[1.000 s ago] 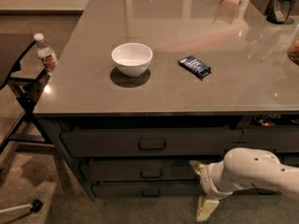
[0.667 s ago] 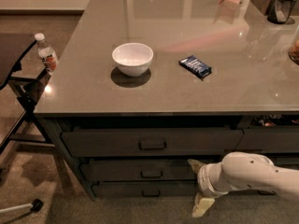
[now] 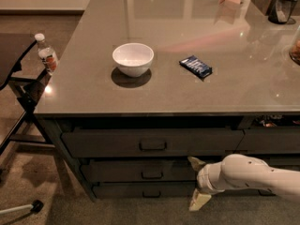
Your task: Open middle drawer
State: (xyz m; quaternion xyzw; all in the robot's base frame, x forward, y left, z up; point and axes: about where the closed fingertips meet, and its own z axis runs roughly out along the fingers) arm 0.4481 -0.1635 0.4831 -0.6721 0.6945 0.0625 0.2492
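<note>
Finds the middle drawer (image 3: 140, 170) closed, second front down beneath the counter (image 3: 225, 93), and the gripper (image 3: 197, 182) low before that counter's front, right of its centre, fingers spread wide, holding nothing.

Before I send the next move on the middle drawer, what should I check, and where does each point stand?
1. White two-finger gripper open: ok, its fingers are spread one above the other.
2. Wide dark grey middle drawer shut: ok, its front is not pulled out.
3. Gripper around the small rectangular loop handle: not ok, it sits to the right of the handle, apart from it.
4. Gap between gripper and drawer front: cannot tell from this one view.
5. White round bowl and blue snack packet back from the front edge of the grey countertop: ok.
</note>
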